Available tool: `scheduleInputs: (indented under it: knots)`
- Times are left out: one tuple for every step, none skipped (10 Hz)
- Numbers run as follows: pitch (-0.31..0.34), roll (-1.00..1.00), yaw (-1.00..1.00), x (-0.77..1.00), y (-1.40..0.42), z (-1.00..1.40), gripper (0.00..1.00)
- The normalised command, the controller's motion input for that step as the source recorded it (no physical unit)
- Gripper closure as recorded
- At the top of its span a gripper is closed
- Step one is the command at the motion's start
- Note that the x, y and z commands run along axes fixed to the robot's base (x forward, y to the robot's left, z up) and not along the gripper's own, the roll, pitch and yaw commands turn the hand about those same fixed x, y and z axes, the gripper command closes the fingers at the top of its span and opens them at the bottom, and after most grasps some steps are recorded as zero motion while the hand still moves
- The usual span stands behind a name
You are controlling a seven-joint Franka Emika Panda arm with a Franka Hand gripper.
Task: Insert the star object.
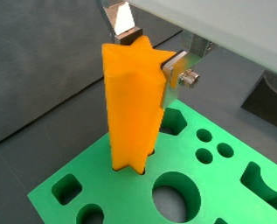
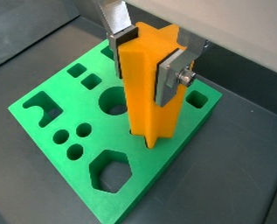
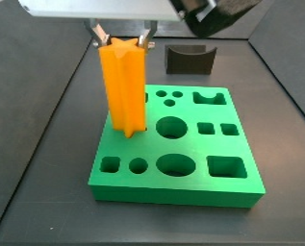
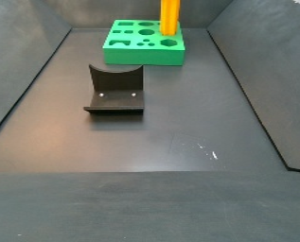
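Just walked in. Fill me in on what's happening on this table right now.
The robot arm's gripper is shut on the upper part of a tall orange star object and holds it upright over the green block with shaped holes. The star's lower end sits at its hole in the block; most of its length stands above the surface, so it is not fully in. A dark fixture stands apart on the floor, untouched.

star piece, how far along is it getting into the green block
Done: the star piece is picked up and stands upright, its lower end in a hole of the green block. In hand: the gripper clamps its top. Left: most of it stands above the block, so push down and release.
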Motion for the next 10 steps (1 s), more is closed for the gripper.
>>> scheduleInputs:
  knots:
    - [0.000, 0.00, 0.00, 0.00, 0.00, -0.27, 1.00]
    - [-0.026, 0.02, 0.00, 0.00, 0.00, -0.42, 1.00]
    - [-0.023, 0.07, 0.00, 0.00, 0.00, -0.46, 1.00]
    - [-0.013, 0.11, 0.00, 0.00, 0.00, -0.49, 1.00]
    - [-0.033, 0.08, 0.00, 0.00, 0.00, -0.47, 1.00]
    - [-0.014, 0.07, 0.00, 0.00, 0.00, -0.44, 1.00]
    - [-0.024, 0.02, 0.00, 0.00, 0.00, -0.42, 1.00]
    - [-0.001, 0.00, 0.00, 0.00, 0.00, -0.38, 1.00]
    - [-0.013, -0.01, -0.03, 0.00, -0.01, -0.20, 1.00]
    - [0.003, 0.03, 0.00, 0.03, 0.00, 0.00, 1.00]
